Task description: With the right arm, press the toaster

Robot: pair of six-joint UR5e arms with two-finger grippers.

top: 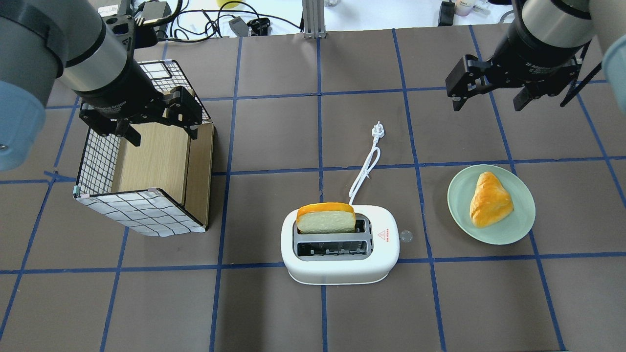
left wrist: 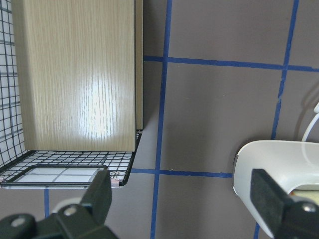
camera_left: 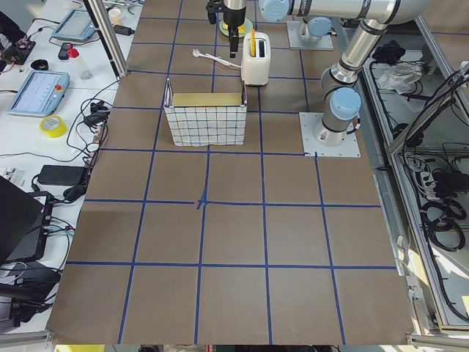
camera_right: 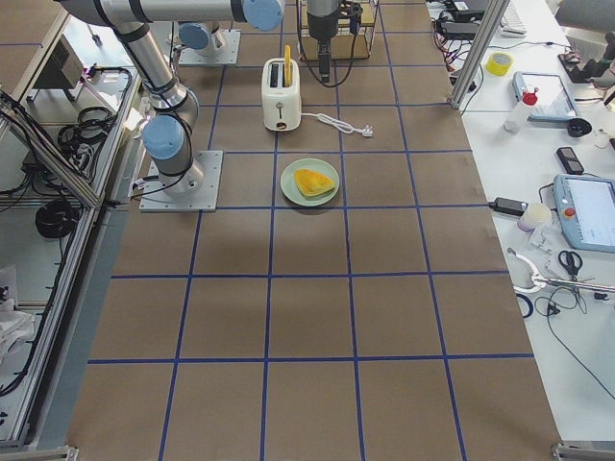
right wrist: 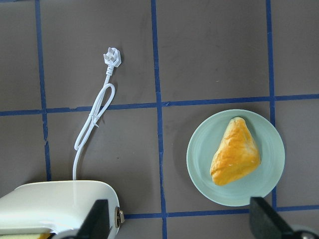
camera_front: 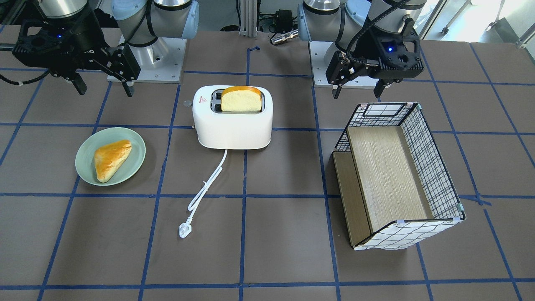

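White toaster [camera_front: 232, 125] with bread slice [camera_front: 241, 100] between green plate [camera_front: 85, 167] and wire basket [camera_front: 430, 167]

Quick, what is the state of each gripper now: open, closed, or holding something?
Left gripper: open, holding nothing.
Right gripper: open, holding nothing, not touching the toaster.

Bright, even, diffuse light, all 6 views; shadows faint, soft-edged. Glare patch on pale wood-grain panel [left wrist: 94, 114], left wrist view. Black fingers [left wrist: 102, 194] of left gripper [left wrist: 180, 194] and right gripper [right wrist: 180, 219] blurred, out of focus. Side views: far detail small.
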